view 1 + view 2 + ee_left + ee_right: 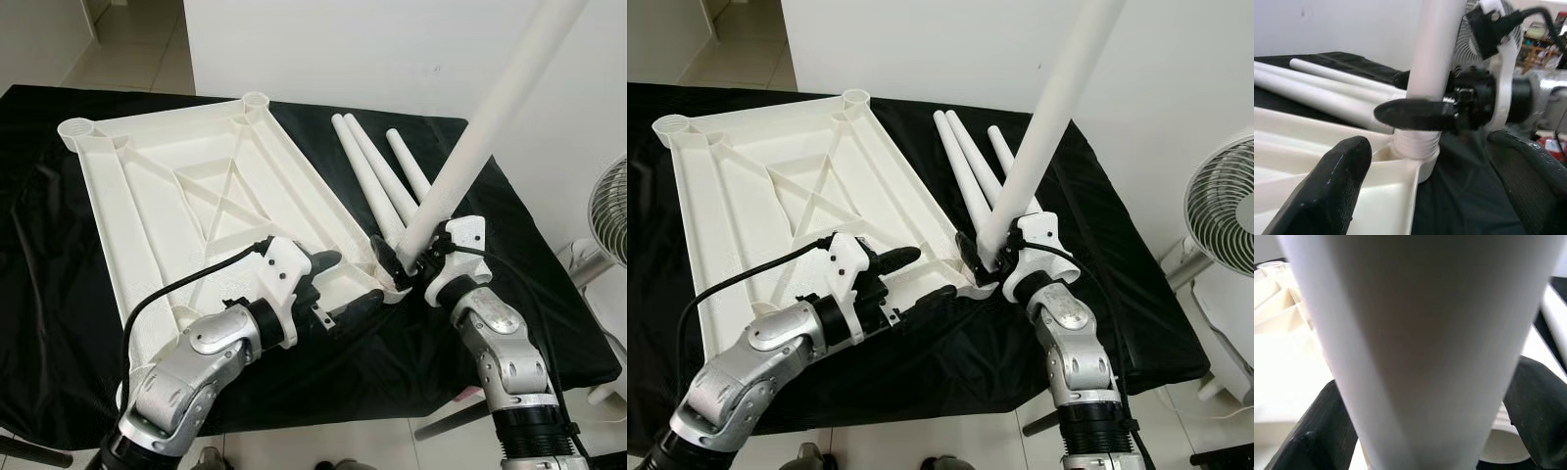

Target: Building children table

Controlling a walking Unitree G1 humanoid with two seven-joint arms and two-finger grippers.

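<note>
Right now my right gripper is clamped around a white table leg, its two black fingers pressed against either side of the tube low down. That leg stands up out of the near right corner socket of the white tabletop, leaning away toward one o'clock. In my left wrist view the leg's threaded end sits in the round socket, with threads still showing above its rim.

The tabletop lies upside down on a black cloth, ribbed underside facing up, stretching from the gripped corner out toward eleven o'clock. Two open round sockets show at its far corners, one at ten o'clock and one near twelve.

My left gripper hovers over the tabletop's near edge, just at nine o'clock of the gripped leg. Its fingers are spread apart with nothing between them; one is over the tabletop's rim, the other over the cloth beside the corner.

Three spare legs lie side by side on the cloth beyond the corner, around twelve o'clock from my right gripper, just beside the tabletop's right edge. A white standing fan is off the cloth at three o'clock.
</note>
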